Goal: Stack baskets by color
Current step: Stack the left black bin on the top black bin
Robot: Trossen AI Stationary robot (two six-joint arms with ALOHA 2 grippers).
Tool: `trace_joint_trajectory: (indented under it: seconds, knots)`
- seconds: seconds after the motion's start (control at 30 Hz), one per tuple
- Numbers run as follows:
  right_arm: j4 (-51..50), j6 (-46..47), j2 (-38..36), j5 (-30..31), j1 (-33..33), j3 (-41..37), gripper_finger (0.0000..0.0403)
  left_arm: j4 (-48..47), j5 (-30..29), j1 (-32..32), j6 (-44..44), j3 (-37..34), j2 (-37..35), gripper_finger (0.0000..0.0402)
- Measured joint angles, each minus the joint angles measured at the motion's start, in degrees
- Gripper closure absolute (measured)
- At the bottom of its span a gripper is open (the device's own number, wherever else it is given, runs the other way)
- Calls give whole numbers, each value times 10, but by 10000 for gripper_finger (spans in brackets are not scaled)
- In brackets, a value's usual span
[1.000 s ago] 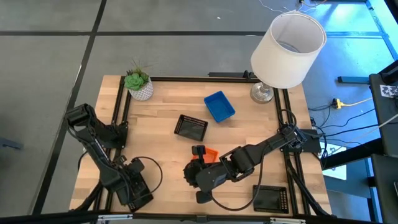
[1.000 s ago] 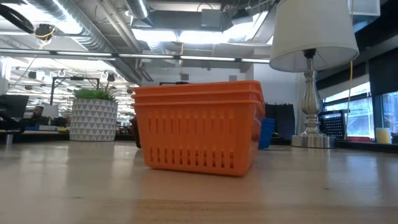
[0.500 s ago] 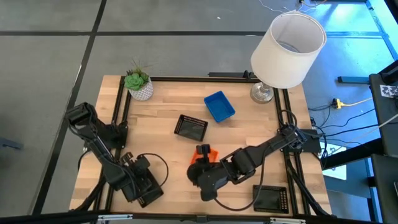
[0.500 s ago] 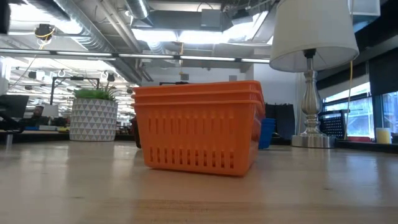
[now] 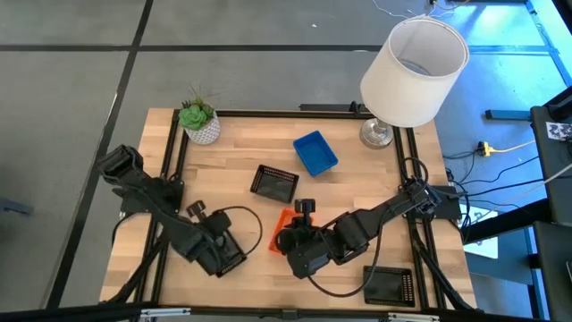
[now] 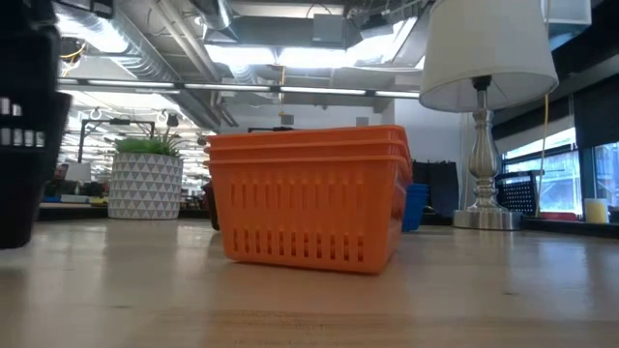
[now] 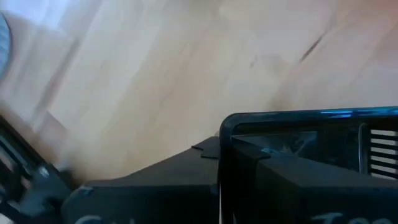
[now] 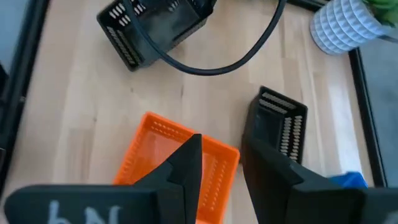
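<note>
The left pincer has just snapped shut on a black basket and carried it inward from the bench's left edge, toward the orange stack. The right pincer, jaws partly open and empty, hovers over that stack after drawing back. Beyond it lie a second black basket, then the blue; a third black sits to its right. Black stacking looks begun.
</note>
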Motion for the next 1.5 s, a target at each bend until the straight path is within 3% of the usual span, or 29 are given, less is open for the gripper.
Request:
trace_joint_trajectory:
  seconds: [0.23, 0.47, 0.7, 0.9, 1.07, 1.23, 1.5]
  knots:
    - [-60, 37, 0, 26, 0, 0, 291, 2, -15, 43, 104, 21, -6, 401]
    - [-146, 129, -1, 65, -2, 0, 291, 4, -70, 68, 146, 25, -78, 401]
    - [-157, 202, -14, 165, -3, -1, 291, 18, -106, 121, 172, 25, -142, 401]
    - [-156, 222, -13, 214, -6, -2, 291, 61, -74, 191, 201, 24, -148, 401]
    - [-156, 237, -13, 267, -6, -3, 291, 166, -43, 246, 298, 24, -141, 401]
    - [-156, 229, -13, 273, -6, -3, 291, 238, -9, 299, 353, 24, -142, 401]
    - [-156, 225, -12, 273, 1, -3, 291, 287, -6, 365, 343, 24, -107, 402]
